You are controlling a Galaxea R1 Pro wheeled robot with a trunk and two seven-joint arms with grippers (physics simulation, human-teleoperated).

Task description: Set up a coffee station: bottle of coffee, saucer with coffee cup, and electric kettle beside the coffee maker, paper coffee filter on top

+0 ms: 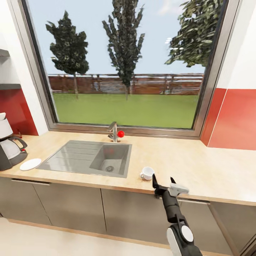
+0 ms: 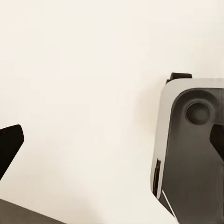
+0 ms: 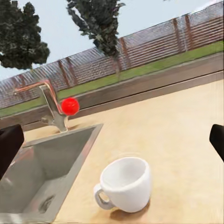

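The white coffee cup (image 1: 146, 173) stands upright on the tan countertop (image 1: 199, 167), just right of the sink, handle toward the sink. My right gripper (image 1: 163, 179) hovers open at the counter's front edge, a little right of the cup. In the right wrist view the cup (image 3: 125, 184) sits close ahead of the open right gripper (image 3: 112, 149). The coffee maker (image 1: 9, 149) with its glass carafe stands at the far left, and the white saucer (image 1: 30, 164) lies bare beside it. My left gripper (image 2: 112, 144) hangs open over pale floor. The bottle of coffee and the electric kettle are out of view.
A steel sink (image 1: 89, 158) with a faucet and red knob (image 1: 121, 134) is set in the counter's middle. A large window runs behind it. Two dark grey wall slabs (image 1: 8, 86) show at the far left edge. Bare worktop stretches right of the cup.
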